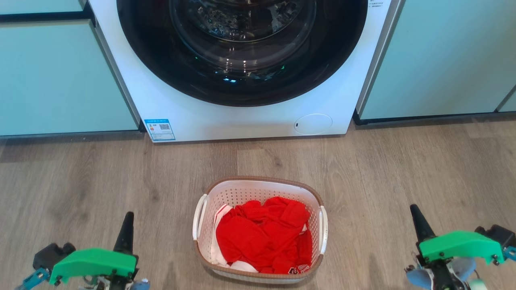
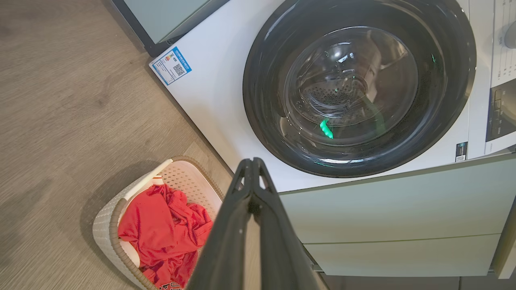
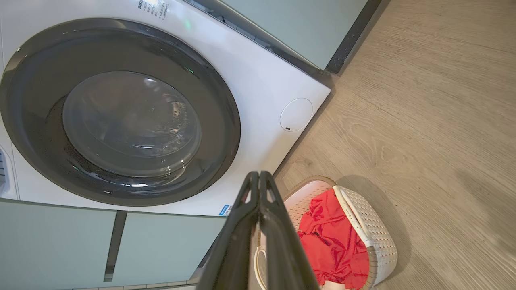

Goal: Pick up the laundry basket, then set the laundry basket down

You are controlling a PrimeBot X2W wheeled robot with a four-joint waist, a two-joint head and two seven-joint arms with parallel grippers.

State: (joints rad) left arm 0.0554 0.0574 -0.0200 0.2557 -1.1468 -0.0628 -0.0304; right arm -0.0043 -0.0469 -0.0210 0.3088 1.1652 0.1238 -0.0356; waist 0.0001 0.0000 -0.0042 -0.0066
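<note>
Laundry basket (image 1: 242,192) sits on floor (image 1: 121,173), centre, before washing machine (image 1: 250,121). Left gripper (image 1: 127,227) and right gripper (image 1: 419,223) flank it, well apart, fingers pressed together, holding nothing. Red garment (image 1: 262,235) hides basket's bottom.

I am looking at a white washing machine (image 1: 242,121) with its dark round door (image 1: 242,48) sitting closed, and pale green cabinets (image 1: 60,76) standing on both sides of it. A blue label (image 1: 159,129) is sticking to its lower left corner, and a round cover (image 1: 313,124) is sitting at its lower right. A red garment (image 1: 262,235) is lying bunched in front of it, above the wooden floor (image 1: 80,181).
</note>
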